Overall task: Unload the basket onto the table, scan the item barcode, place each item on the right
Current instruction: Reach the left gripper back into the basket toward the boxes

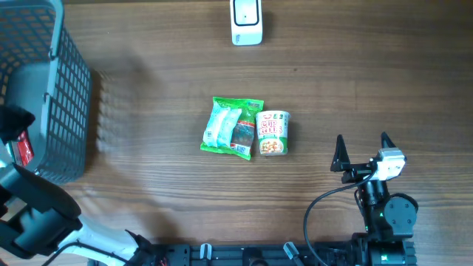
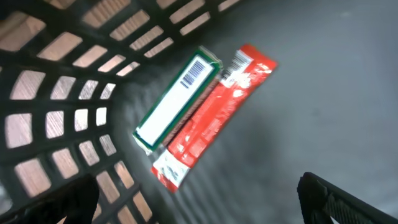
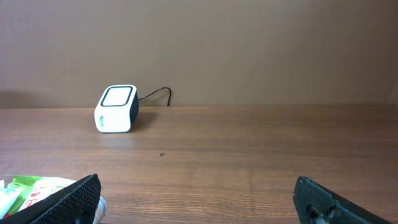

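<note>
- At the middle of the table point(image 1: 148, 207) I see a green snack packet point(image 1: 233, 127) lying flat, with a noodle cup point(image 1: 272, 134) on its side touching its right edge
- The barcode scanner point(image 1: 246, 22) sits at the far edge, well apart from both
- My right gripper point(image 1: 361, 144) hovers near the cup, jaws spread wide, holding nothing
- My left gripper point(image 2: 196, 199) hangs over the inside of the grey basket point(image 1: 70, 96), jaws wide and empty
- Below it lie a green-and-white box point(image 2: 177, 99), barcode up, and a red packet point(image 2: 214, 115), possibly overlapping; the view is blurred
</note>
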